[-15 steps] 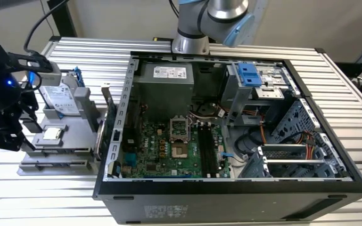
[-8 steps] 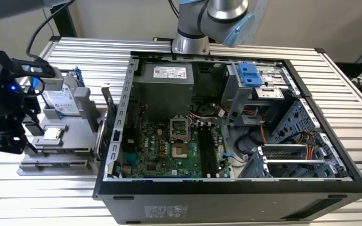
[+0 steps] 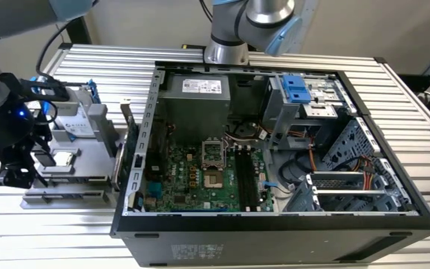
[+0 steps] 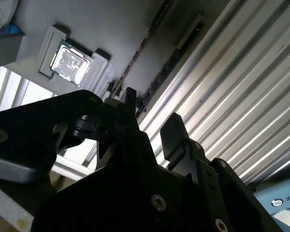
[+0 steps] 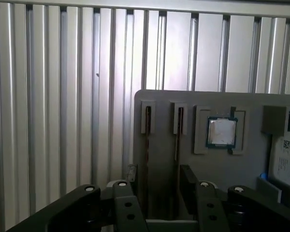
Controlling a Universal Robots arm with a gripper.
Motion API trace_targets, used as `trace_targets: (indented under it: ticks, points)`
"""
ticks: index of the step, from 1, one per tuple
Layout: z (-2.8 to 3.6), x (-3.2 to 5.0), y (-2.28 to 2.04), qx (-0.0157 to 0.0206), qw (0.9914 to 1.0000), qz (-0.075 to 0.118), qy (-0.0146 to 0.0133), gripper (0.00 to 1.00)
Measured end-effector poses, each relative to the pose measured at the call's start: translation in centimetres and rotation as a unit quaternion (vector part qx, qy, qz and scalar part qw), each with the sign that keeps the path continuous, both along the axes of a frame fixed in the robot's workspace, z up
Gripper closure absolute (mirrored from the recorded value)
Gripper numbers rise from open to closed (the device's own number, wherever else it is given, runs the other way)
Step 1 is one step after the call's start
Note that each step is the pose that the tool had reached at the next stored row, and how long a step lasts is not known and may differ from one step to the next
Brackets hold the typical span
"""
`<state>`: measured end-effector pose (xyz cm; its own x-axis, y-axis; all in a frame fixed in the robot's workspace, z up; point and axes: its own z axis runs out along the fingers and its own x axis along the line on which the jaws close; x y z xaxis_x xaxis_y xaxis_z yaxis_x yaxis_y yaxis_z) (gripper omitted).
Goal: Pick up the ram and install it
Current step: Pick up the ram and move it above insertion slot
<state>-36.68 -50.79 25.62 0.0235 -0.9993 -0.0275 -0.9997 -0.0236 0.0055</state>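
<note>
The ram stands on edge in a slot of the grey parts holder [image 5: 159, 101], showing as a thin dark stick [image 5: 178, 141] and as a dark strip [image 4: 171, 60] in the second wrist view. A second thin stick [image 5: 146, 145] stands in the slot beside it. My gripper [image 5: 158, 178] is open just above the holder, one finger [image 5: 131, 174] on each side of the slots, and it holds nothing. In the exterior view my gripper [image 3: 7, 177] hangs at the holder's front end, on that view's left. The motherboard's memory slots [image 3: 243, 175] lie inside the open computer case [image 3: 275, 224].
A square chip [image 5: 221, 131] with a pale top sits in a recess of the holder beside the slots. A silver hard drive [image 3: 76, 120] in a blue frame stands at the holder's far end. Everything rests on a ribbed aluminium table [image 3: 416, 112]. My own arm's base [image 3: 226, 53] stands behind the case.
</note>
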Motion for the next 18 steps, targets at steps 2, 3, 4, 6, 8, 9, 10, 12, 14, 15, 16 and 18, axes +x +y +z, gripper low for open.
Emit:
trace_targets:
  ticks: [2, 3, 4, 6, 8, 9, 10, 12, 14, 15, 16, 18]
  points:
    - [-0.33, -0.03, 0.00, 0.0000, 1.00000, -0.001, 0.0000, 0.00]
    - [-0.48, -0.04, 0.00, 0.0000, 1.00000, -0.002, 0.0000, 0.00]
    - [-0.76, -0.05, 0.00, 0.0000, 1.00000, -0.003, 0.0000, 0.00]
    - [-1.03, -0.05, 0.00, 0.0000, 1.00000, -0.003, 0.0000, 0.00]
    - [-1.29, -0.05, 0.00, 0.0000, 0.99999, -0.003, 0.0000, 0.00]
    - [-1.41, -0.05, 0.00, 0.0000, 0.99999, -0.004, 0.0000, 0.00]
    - [-1.54, -0.05, 0.00, 0.0000, 0.99999, -0.004, 0.0000, 0.00]
    - [-1.81, -0.05, -0.01, 0.0000, 0.99999, -0.005, 0.0000, 0.00]
    - [-2.09, -0.05, -0.01, 0.0000, 0.99998, -0.006, -0.0001, 0.00]
    - [-2.22, -0.05, 0.00, 0.0000, 0.99998, -0.006, 0.0000, 0.00]
    - [-2.37, -0.05, -0.01, 0.0000, 0.99998, -0.007, 0.0000, 0.00]
    - [-2.66, -0.05, -0.01, 0.0000, 0.99997, -0.008, 0.0000, 0.00]
